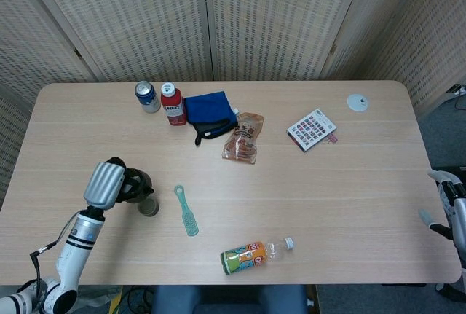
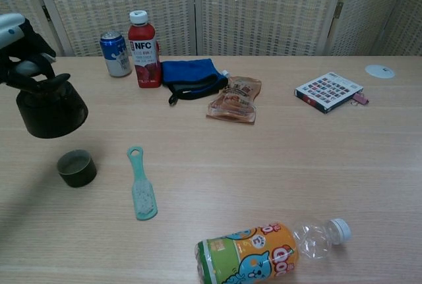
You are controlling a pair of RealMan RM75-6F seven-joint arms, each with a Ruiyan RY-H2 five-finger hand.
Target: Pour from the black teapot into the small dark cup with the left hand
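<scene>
Gripping the black teapot (image 1: pixel 135 185) from above in the head view, the left hand (image 1: pixel 103 184) is keeping its fingers closed around the pot's top beside the small dark cup (image 1: pixel 148 207); the right hand (image 1: pixel 445 205) is barely showing, its fingers unreadable. Hanging upright above the table in the chest view, the teapot is risking clipping and toppling the cup if lowered carelessly.

One teapot (image 2: pixel 51 109), one cup (image 2: pixel 76 168), two bottles (image 2: pixel 144 48) (image 2: pixel 267 254), one can (image 2: pixel 117 53), one brush (image 2: pixel 141 184).
</scene>
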